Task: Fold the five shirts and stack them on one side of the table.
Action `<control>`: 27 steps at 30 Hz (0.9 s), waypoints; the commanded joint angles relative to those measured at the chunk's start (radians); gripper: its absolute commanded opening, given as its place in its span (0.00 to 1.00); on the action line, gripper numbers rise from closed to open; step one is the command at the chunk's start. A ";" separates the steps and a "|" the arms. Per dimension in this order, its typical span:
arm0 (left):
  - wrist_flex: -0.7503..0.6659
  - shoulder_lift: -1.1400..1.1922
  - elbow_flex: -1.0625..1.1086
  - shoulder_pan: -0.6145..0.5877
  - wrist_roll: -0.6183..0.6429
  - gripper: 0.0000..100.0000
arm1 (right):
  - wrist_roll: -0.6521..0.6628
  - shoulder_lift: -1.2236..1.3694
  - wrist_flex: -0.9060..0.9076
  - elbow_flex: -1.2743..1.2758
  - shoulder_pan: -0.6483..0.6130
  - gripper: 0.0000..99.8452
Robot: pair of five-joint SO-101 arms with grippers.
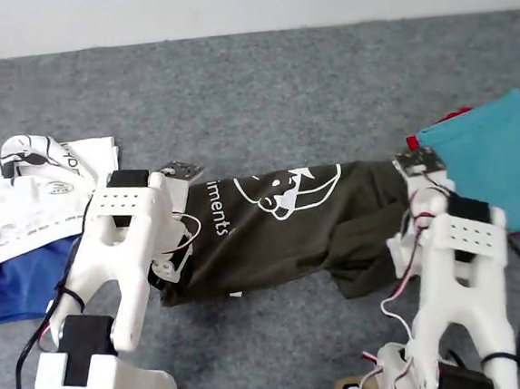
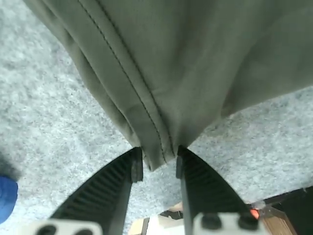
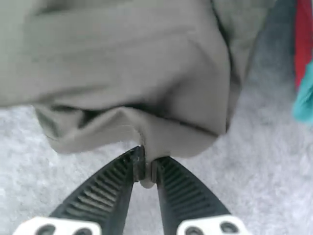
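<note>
- Folding the dark olive shirt (image 1: 289, 219) is the step in hand. It lies stretched across mid surface (image 1: 278, 84), white print up, near edge by the arms.
- Left jaws stand part open around its stitched hem, cloth doubled btwn the tips. No grip yet, just the edge of the cloth between them.
- Right jaws are nearly pressed together on a small nub of cloth at the other end, where the shirt is crumpled.
- Best approach imo: lift both ends together at the same height, keeping the hem taut btwn the arms so the middle doesn't sag. Then carry the near edge over toward the far edge and lay it flat.
- Watch the left grip once it closes: the hem may slip out w/ a hard tug, so go slow.
- The right end is rumpled, so the fold prob comes out uneven unless tension smooths it first.
- Don't drag the neighbours: teal shirt (image 1: 494, 165) and red cloth (image 1: 413, 141) sit just beside the right end. White shirt (image 1: 41, 191) lies partly over blue shirt (image 1: 13, 284) near the left end.
- Stack side isn't obvious yet; the white/blue side seems likeliest.
</note>
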 commanded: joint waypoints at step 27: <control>-0.009 -0.035 0.051 0.006 0.005 0.12 | -0.150 0.231 -0.314 -0.137 -0.002 0.21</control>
